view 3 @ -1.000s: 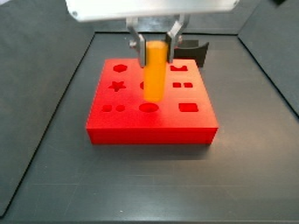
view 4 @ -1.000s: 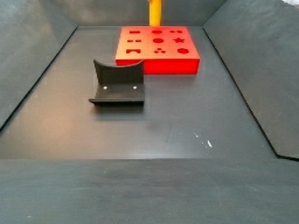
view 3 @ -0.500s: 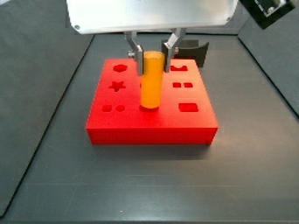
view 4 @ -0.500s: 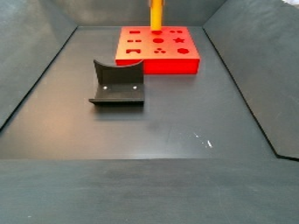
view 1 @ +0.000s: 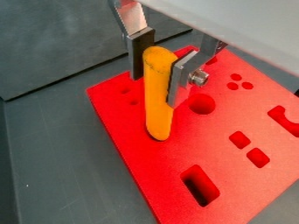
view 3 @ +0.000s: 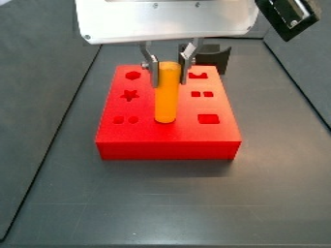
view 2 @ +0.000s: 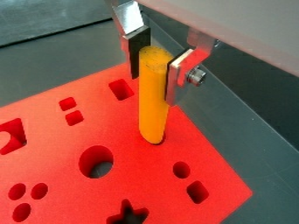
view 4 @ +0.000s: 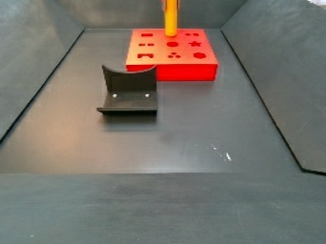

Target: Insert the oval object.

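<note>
The oval object (view 3: 165, 92) is a long orange-yellow peg. It stands upright over the red block (view 3: 168, 140), and its lower end meets the block at the middle hole of the front row. My gripper (view 3: 168, 60) is above the block and shut on the peg's top end. In both wrist views the dark pad (view 1: 140, 54) and the silver finger plate (view 2: 177, 79) press the peg (view 1: 158, 101) from two sides. The hole under the peg is hidden. The peg also shows at the far edge of a side view (view 4: 170, 14).
The red block (view 1: 128, 157) has several shaped holes: a round one (view 1: 201, 105), a rectangular slot (view 1: 198, 184), a star (view 3: 130, 95). The dark fixture (view 4: 128, 91) stands on the grey floor apart from the block. Sloped dark walls (view 4: 38, 86) bound the floor.
My gripper has come down with the peg. The peg's lower end, which hung above the block, now sits at the front middle hole.
</note>
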{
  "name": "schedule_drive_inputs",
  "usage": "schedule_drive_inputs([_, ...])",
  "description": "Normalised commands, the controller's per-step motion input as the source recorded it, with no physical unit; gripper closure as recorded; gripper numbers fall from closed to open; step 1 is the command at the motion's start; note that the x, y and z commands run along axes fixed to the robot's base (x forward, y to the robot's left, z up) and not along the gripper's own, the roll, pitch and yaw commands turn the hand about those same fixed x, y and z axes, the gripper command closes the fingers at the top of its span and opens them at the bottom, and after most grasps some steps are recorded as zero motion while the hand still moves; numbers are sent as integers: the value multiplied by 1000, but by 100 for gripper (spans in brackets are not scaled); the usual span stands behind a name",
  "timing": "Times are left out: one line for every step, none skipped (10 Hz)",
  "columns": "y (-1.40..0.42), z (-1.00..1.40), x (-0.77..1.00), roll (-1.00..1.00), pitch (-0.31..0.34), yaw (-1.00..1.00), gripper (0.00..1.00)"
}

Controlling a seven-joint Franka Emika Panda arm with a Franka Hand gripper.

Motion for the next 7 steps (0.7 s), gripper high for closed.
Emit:
schedule_drive_inputs([-69, -89, 46, 0, 0, 103, 100])
schedule_drive_inputs([-51, -120, 0, 0, -27, 86, 100])
schedule_drive_inputs([0, -151, 0, 0, -34, 49, 100])
schedule_drive_inputs([0, -143, 0, 0, -37, 51, 100])
schedule_drive_inputs([0, -140, 0, 0, -24, 51, 100])
schedule_drive_inputs([0, -231, 9, 0, -36, 20, 100])
schedule_drive_inputs([-6, -317, 49, 17, -47, 3, 100])
